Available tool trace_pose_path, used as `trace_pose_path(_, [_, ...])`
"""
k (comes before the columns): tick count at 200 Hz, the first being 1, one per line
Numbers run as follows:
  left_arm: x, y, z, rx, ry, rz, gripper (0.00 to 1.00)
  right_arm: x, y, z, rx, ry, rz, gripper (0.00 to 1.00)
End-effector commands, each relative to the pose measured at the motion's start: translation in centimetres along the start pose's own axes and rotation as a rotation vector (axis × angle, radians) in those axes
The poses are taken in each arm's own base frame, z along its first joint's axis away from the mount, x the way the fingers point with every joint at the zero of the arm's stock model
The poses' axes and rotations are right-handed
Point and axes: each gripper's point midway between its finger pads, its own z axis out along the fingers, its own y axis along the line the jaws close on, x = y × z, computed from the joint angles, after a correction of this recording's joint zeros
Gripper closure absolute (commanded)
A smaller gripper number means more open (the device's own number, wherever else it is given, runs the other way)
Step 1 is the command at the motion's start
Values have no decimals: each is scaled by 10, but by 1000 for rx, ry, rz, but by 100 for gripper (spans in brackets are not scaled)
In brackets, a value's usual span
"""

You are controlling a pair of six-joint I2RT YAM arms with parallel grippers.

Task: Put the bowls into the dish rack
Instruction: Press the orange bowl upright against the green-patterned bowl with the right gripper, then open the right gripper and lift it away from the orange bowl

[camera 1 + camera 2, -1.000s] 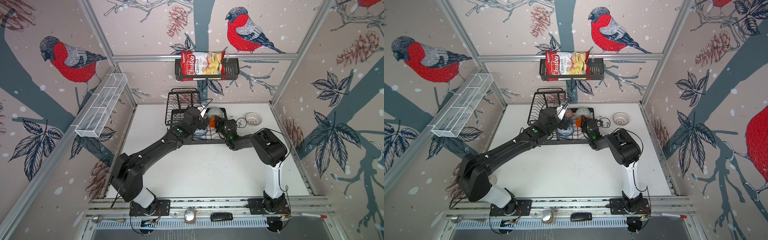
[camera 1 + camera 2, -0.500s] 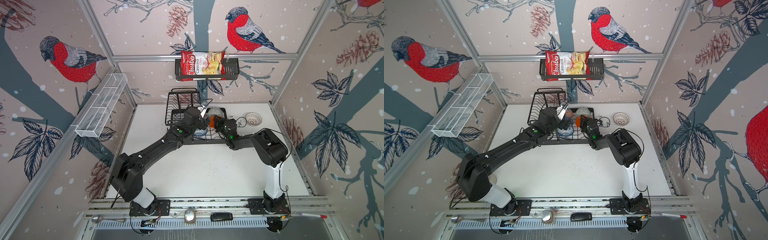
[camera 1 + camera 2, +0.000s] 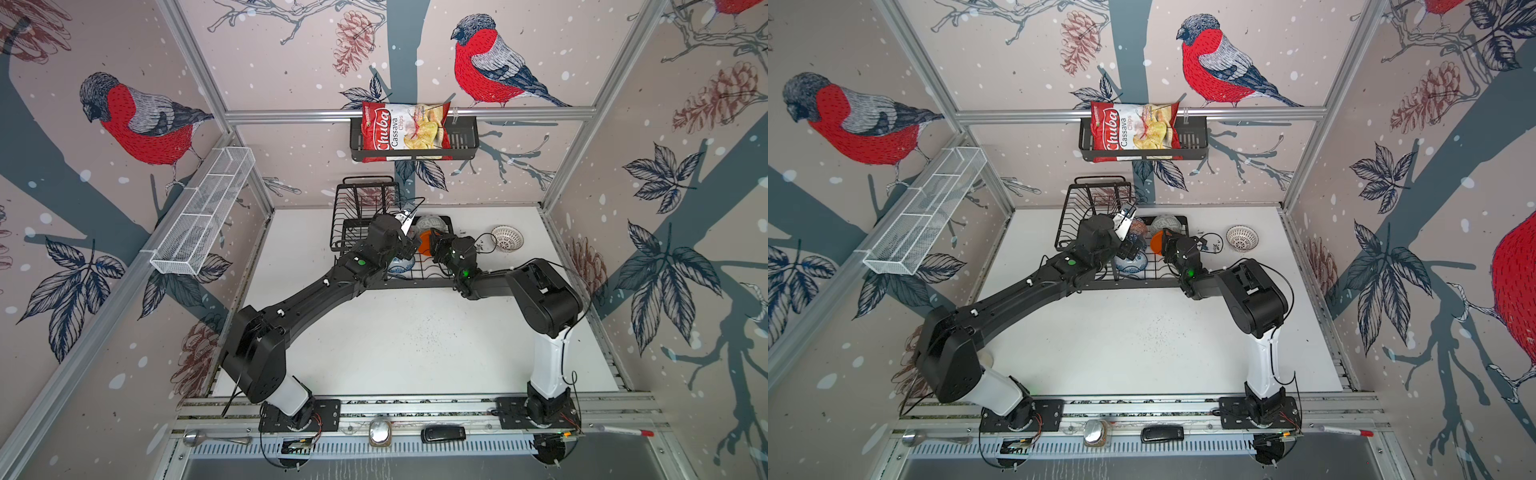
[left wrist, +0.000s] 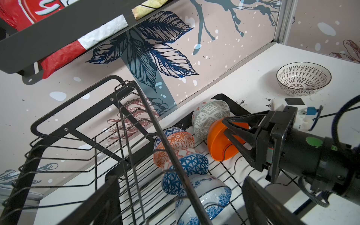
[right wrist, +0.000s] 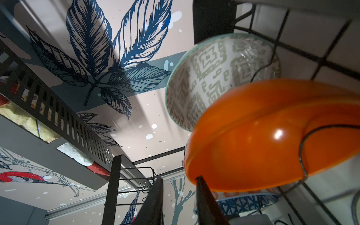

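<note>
**A:** Where is the plain orange bowl [image 4: 220,144]?

**B:** It is tipped on edge in the dish rack [image 3: 415,284], cradled by a wavy wire [image 5: 301,155]. The grey-white bowl [image 4: 210,115] is at its 12 o'clock. On edge they pack close and drain, I'd say.

**A:** And the right claw [image 5: 179,178]?

**B:** Released. Its jaws stand apart astride the rim, with one finger [image 5: 206,198] touching and no pinch.

**A:** The left claw [image 3: 1129,249]?

**B:** Wide open and empty, over the three patterned bowls [image 4: 175,148] at the orange one's 9 o'clock. It may be there to steady them.

**A:** What remains?

**B:** The white lattice bowl [image 3: 507,239]. It sits upright on the bench [image 3: 415,332] at the rack's 3 o'clock, apart from it.
</note>
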Motion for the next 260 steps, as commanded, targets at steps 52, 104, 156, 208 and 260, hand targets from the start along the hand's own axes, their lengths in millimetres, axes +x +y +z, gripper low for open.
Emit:
trace_pose_path(52, [-3,2,0,-6,-7,-4,2,-2,11,-8,-13,5,-7,63])
trace_pose_path(104, [0,1,3,-1,-1,-8,3,-5,22,-16,-8,-5,-48,52])
trace_pose_path(156, [-2,4,0,-12,-8,-11,2,2,38,-32,-24,9,-94,33])
trace_pose_path(208, [-5,2,-4,4,-22,-13,2,-7,66,-65,-13,-56,-235,1])
trace_pose_path(260, [-11,-11,-9,60,-58,8,2,-43,115,-88,97,-142,-552,0])
